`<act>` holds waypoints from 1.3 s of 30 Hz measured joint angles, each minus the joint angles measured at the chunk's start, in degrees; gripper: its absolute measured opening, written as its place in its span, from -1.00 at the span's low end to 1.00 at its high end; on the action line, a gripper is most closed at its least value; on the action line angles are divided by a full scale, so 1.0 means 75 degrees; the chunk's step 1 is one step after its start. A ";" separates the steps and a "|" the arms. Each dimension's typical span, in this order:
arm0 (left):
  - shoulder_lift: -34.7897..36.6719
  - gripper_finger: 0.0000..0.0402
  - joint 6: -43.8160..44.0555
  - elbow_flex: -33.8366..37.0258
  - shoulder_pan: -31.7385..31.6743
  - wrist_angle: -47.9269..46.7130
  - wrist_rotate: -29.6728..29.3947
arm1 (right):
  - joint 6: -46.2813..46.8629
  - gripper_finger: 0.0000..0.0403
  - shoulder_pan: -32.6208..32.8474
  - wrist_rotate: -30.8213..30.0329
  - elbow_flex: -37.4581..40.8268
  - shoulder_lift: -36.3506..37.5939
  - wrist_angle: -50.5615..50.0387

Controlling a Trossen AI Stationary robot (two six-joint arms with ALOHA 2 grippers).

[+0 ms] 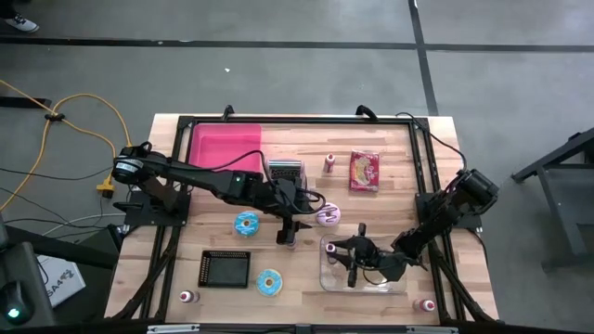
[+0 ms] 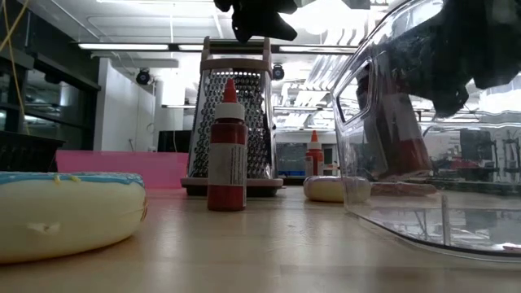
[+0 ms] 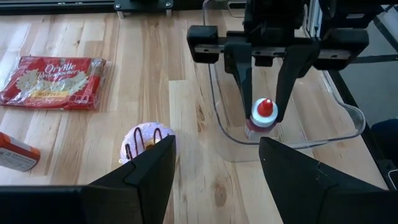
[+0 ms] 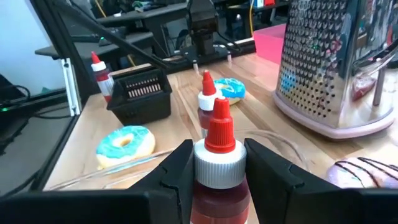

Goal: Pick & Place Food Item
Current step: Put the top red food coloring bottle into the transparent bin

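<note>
My right gripper (image 4: 217, 163) is shut on a small red sauce bottle with a red nozzle and white collar (image 3: 263, 111), inside the clear plastic container (image 1: 390, 284) near the table's near right side. My left gripper (image 3: 217, 168) is open at the table's middle (image 1: 290, 230), above a second red sauce bottle (image 2: 227, 155) that stands upright on its base. A pink-frosted donut (image 3: 146, 140) lies on the wood just behind the container's back left corner. My right gripper pinches the bottle's neck just under the white collar (image 4: 217, 180) between its two fingers (image 4: 177, 171), coming slanting down from the table's right side. The bottle stays upright within the container's walls; whether its base rests on the floor I cannot tell.
A metal box grater (image 2: 234, 114) stands behind the free bottle. Two blue donuts (image 1: 247, 223) (image 1: 269, 282), a black basket (image 1: 226, 268), a pink bin (image 1: 223, 144), a popcorn bag (image 3: 53, 81) and more small bottles (image 1: 329, 163) lie around the table.
</note>
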State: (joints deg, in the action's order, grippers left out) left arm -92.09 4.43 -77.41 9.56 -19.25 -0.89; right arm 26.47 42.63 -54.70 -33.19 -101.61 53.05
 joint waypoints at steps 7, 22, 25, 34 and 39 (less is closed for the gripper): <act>0.0000 0.12 0.0003 0.0000 0.0000 0.0000 0.0000 | -0.0158 -0.44 0.0032 -0.0116 -0.0006 -0.0026 0.0190; 0.0000 0.12 0.0023 -0.0003 -0.0002 -0.0003 0.0000 | 0.0051 -0.44 0.0029 -0.0239 -0.0012 -0.0390 0.0339; 0.0000 0.12 0.0038 -0.0003 -0.0001 -0.0003 0.0000 | 0.0073 -0.44 0.0029 -0.0241 -0.0015 -0.0390 0.0281; 0.0000 0.12 0.0037 -0.0003 -0.0003 -0.0003 0.0000 | 0.0185 -0.44 0.0026 -0.0265 -0.0023 -0.0384 0.0068; 0.0000 0.12 0.0035 -0.0003 -0.0002 -0.0003 0.0000 | 0.0188 -0.44 0.0029 -0.0256 -0.0023 -0.0384 0.0050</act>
State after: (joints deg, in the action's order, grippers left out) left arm -92.09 4.69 -77.43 9.55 -19.27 -0.89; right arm 27.87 42.85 -56.62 -33.36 -104.49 53.43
